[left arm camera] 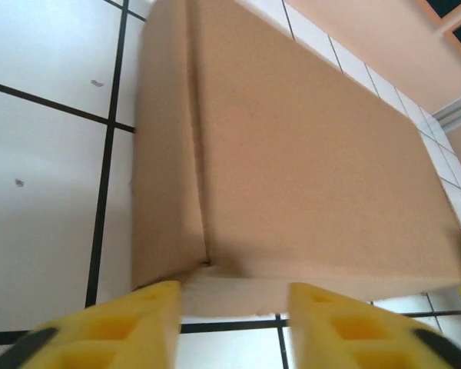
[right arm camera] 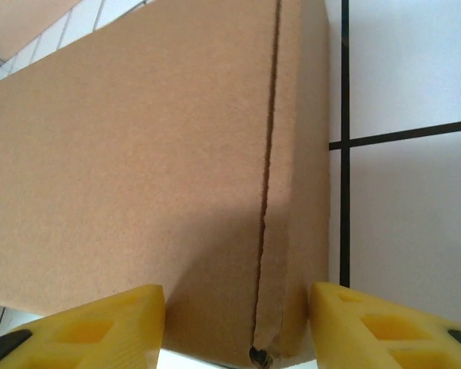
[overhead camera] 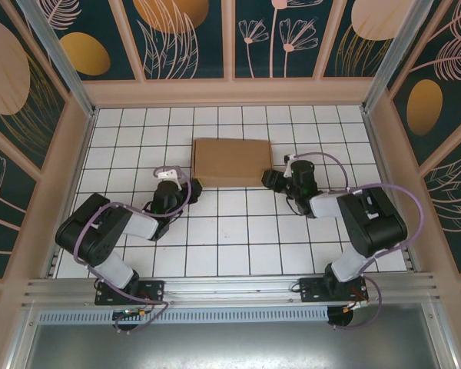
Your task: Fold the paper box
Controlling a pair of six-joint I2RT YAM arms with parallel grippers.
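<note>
Paper box (overhead camera: 232, 161), closed into a flat brown cardboard rectangle, lies on the white tiled counter (overhead camera: 238, 231), just ahead of both end effectors and between them.

Nearest the camera, the two arms reach forward from the counter's near edge. The left end effector (overhead camera: 186, 187) sits at the box's near left corner. In the left wrist view, its yellow fingers (left arm camera: 150, 323) are parted with nothing held, and the left end effector (left arm camera: 234, 292) faces the corner of the paper box (left arm camera: 315, 154) just beyond the fingertips. A crease runs away along the lid to the left of centre, and the counter (left arm camera: 46, 192) shows to the left.

The right end effector (overhead camera: 275, 181) sits at the near right corner. In the right wrist view, the right end effector (right arm camera: 237, 292) has its jaws parted, with the box's (right arm camera: 123, 154) corner in the gap. Whether the fingers (right arm camera: 100, 327) touch the cardboard cannot be told. A slit seam runs away along the lid, and the counter (right arm camera: 415, 77) lies to the right.

Beyond the box stand dark teal wall panels (overhead camera: 192, 38) with leaf patterns.
</note>
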